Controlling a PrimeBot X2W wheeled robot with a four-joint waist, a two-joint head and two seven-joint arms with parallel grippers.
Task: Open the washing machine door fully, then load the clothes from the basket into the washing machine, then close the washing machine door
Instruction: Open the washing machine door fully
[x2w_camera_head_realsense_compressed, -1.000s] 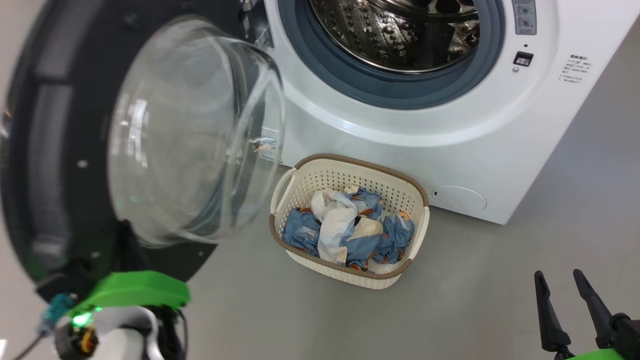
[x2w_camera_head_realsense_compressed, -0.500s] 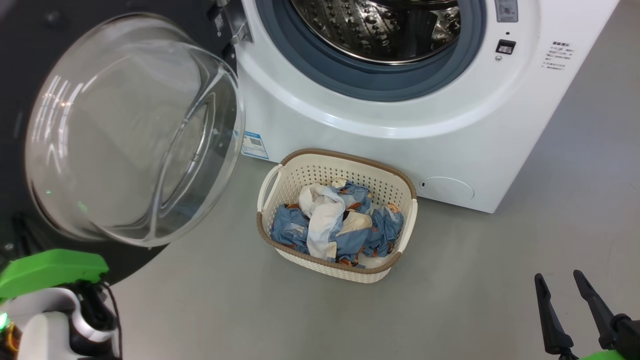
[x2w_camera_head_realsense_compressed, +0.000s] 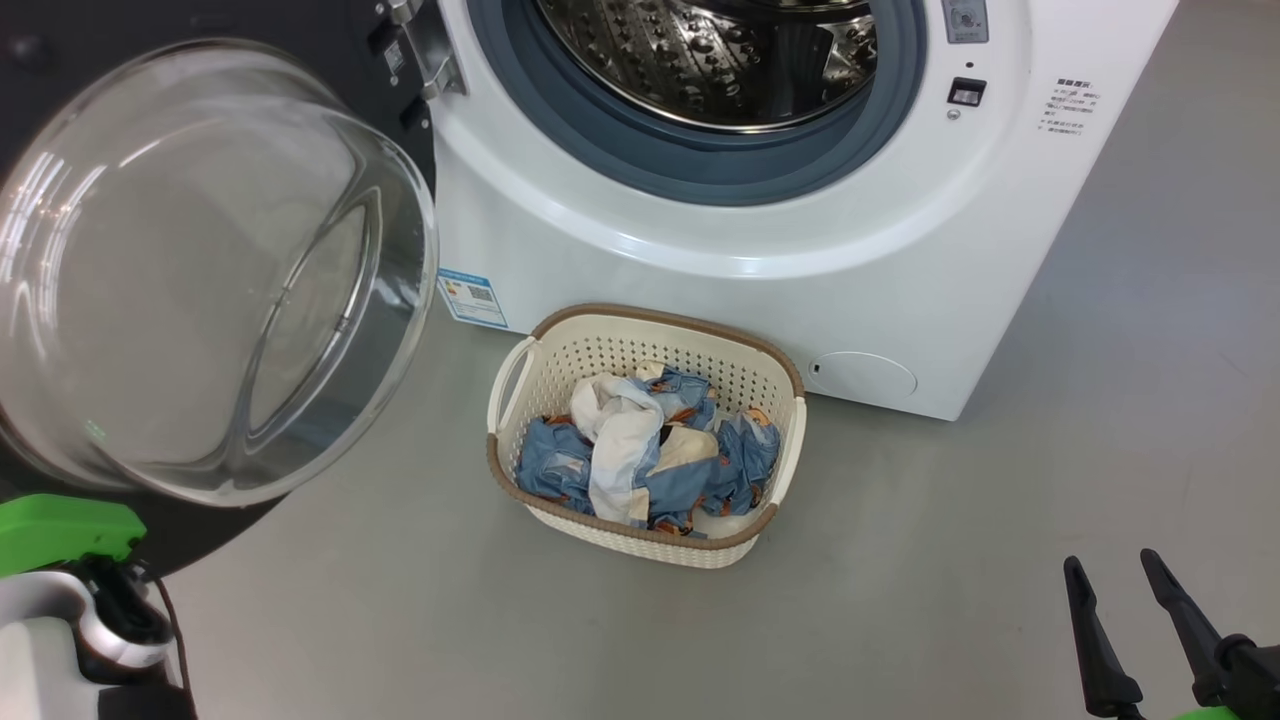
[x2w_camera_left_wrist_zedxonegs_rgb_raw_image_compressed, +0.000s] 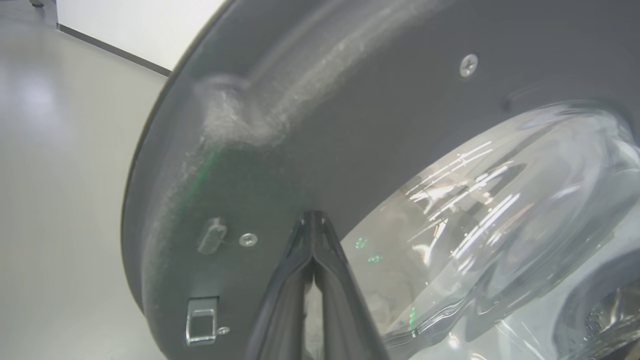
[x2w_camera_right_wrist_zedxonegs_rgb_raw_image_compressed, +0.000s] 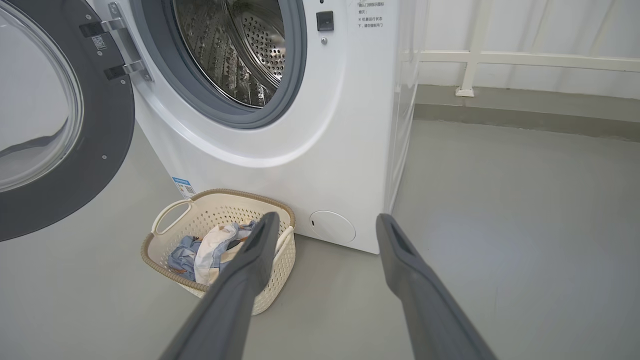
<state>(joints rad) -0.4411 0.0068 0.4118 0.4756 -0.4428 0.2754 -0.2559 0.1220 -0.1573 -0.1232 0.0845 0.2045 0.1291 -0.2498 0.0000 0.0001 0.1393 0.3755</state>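
Head view puts the washing machine door (x2w_camera_head_realsense_compressed: 215, 270) at nine o'clock, swung wide, and in the left wrist view your left end effector (x2w_camera_left_wrist_zedxonegs_rgb_raw_image_compressed: 313, 220) is clenched on nothing, tips right at the dark inner rim beside the glass bowl. You'd do best to push on that rim, never the glass, until the hinge stops. The basket (x2w_camera_head_realsense_compressed: 650, 350) of clothes (x2w_camera_head_realsense_compressed: 625, 450) sits at six o'clock under the washing machine (x2w_camera_head_realsense_compressed: 700, 260); your right end effector (x2w_camera_head_realsense_compressed: 1109, 560), at five o'clock, hangs released and empty.

Print on the washing machine (x2w_camera_head_realsense_compressed: 900, 250) and blue sticker (x2w_camera_head_realsense_compressed: 470, 297) seems unreadable
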